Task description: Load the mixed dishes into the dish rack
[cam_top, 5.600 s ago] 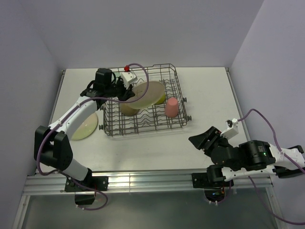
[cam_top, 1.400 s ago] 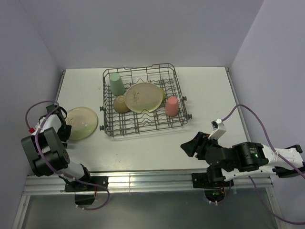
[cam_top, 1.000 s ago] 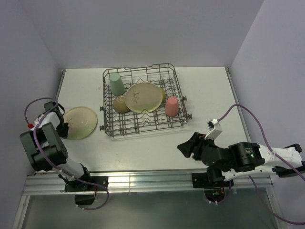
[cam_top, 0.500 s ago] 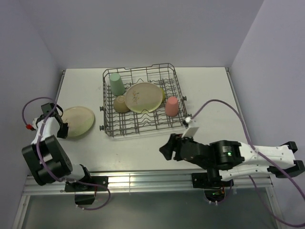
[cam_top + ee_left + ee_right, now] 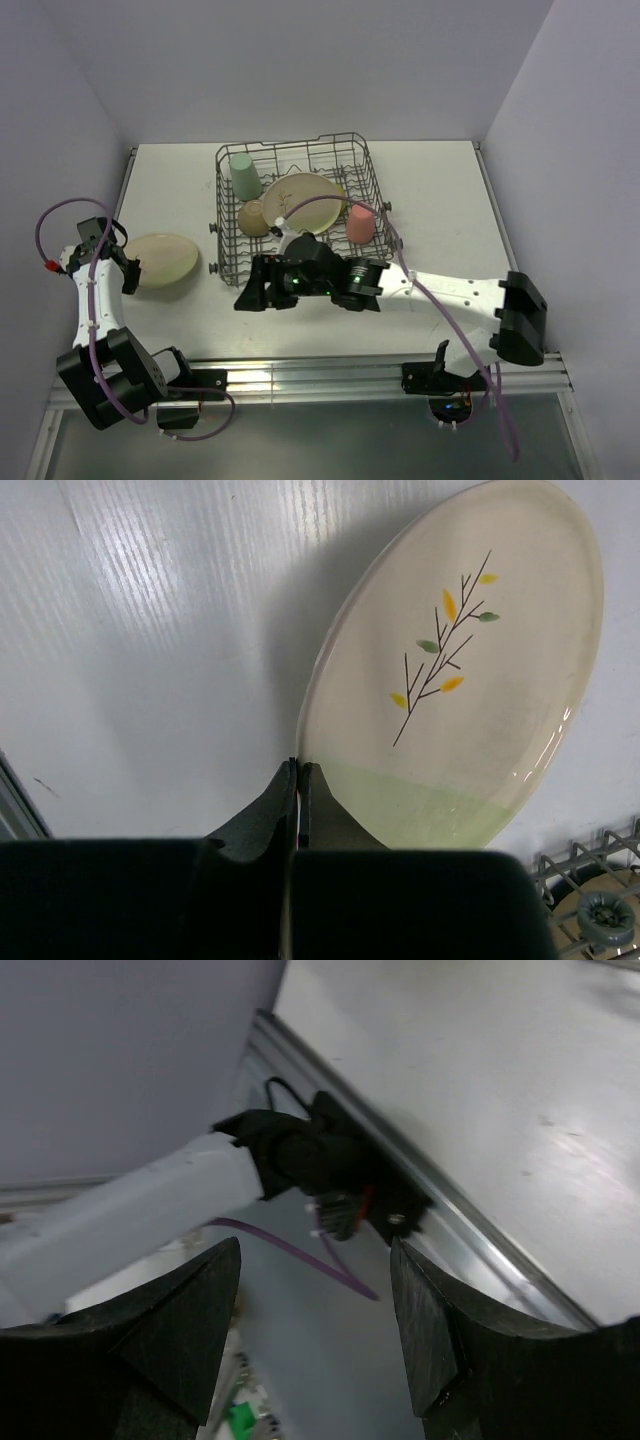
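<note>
My left gripper is shut on the near rim of a cream plate with a leaf sprig and a green band, left of the dish rack. In the left wrist view the closed gripper pinches the plate, whose gripped edge is tilted up off the table. The rack holds a mint-green cup, a second cream plate, a tan bowl and a coral-pink cup. My right gripper is open and empty in front of the rack, shown open in its wrist view. No black bowl is in view.
The right arm stretches across the table's front, close to the rack's near side. The right wrist view shows the table's front rail and the left arm's base with a purple cable. A rack corner shows beside the held plate.
The right arm has swung from the near right far to the left, in front of the rack. The left gripper has moved far to the left, from over the rack down to the plate, and the plate's edge has tilted up.
</note>
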Action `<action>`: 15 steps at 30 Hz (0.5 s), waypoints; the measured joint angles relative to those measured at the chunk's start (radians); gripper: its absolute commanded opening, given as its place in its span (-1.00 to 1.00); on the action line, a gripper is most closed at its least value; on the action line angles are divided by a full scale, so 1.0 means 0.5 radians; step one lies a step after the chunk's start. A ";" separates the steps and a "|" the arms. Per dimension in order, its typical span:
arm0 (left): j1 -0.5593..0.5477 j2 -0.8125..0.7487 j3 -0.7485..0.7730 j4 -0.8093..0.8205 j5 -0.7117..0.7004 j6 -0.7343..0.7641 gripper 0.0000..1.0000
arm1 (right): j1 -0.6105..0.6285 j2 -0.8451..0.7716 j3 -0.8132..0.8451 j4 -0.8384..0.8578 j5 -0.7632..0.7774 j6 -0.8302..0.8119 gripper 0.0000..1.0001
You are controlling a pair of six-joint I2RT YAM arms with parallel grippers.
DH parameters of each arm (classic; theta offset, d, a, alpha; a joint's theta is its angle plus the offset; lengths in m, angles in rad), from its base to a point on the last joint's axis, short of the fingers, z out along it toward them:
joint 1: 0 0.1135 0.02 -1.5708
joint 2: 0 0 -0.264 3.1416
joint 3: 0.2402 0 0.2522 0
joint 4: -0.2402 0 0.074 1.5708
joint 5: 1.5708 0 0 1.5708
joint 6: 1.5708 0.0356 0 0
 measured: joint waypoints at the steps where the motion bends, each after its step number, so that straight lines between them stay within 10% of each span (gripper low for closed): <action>1: 0.000 -0.008 0.000 -0.008 0.001 0.003 -1.00 | -0.011 0.082 0.034 0.086 -0.085 0.055 0.38; 15: 0.002 -0.065 0.000 -0.078 0.022 0.047 -1.00 | 0.012 0.600 0.145 0.997 -0.305 0.910 0.38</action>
